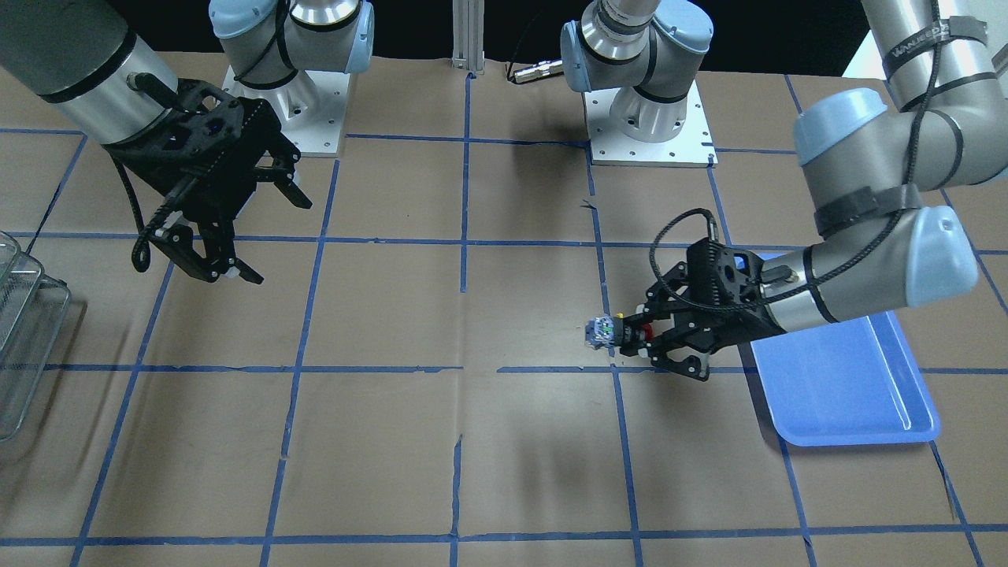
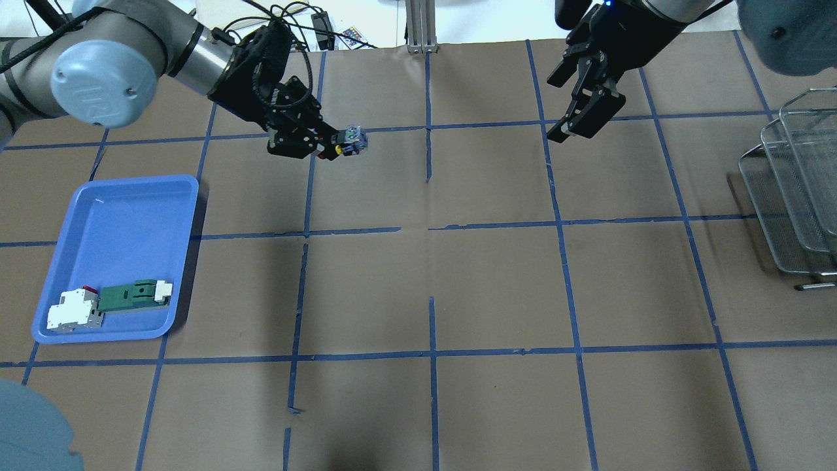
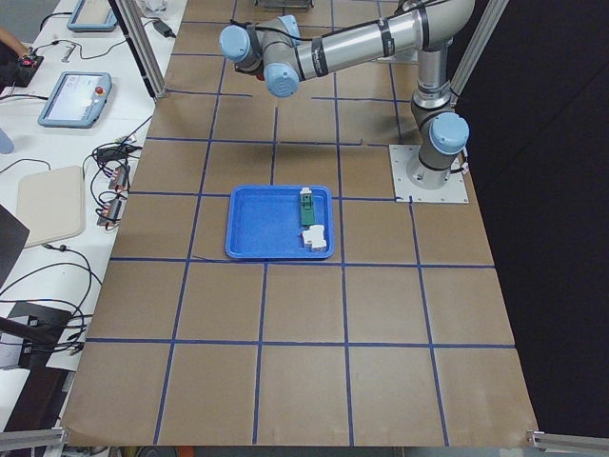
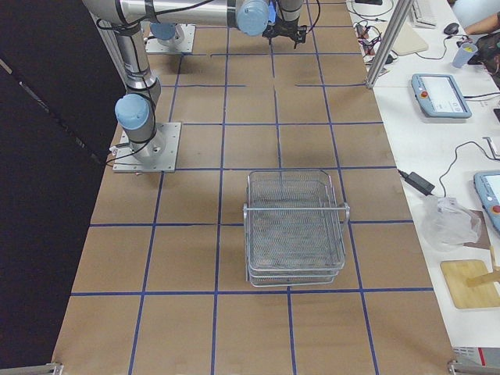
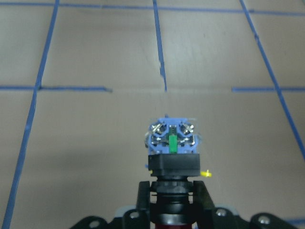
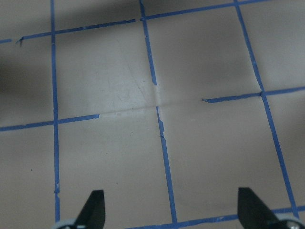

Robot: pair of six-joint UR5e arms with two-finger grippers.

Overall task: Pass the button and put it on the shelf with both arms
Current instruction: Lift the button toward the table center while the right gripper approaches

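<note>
The tray (image 2: 118,216) is set at the bench's (image 2: 458,294) left end, the shelf (image 2: 785,209) at its right; the button (image 2: 353,137) is held between them.

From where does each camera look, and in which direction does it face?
Front-facing: across the table, facing the robot; left gripper holding the button, right gripper open.
Overhead: behind the robot, looking down; both grippers, blue tray, shelf.
Exterior left: table's left end; left arm.
Exterior right: table's right end; right arm, shelf.
Left wrist: forward at the button; own fingers.
Right wrist: down at the table; own fingertips.
Front-facing and overhead share the button.
</note>
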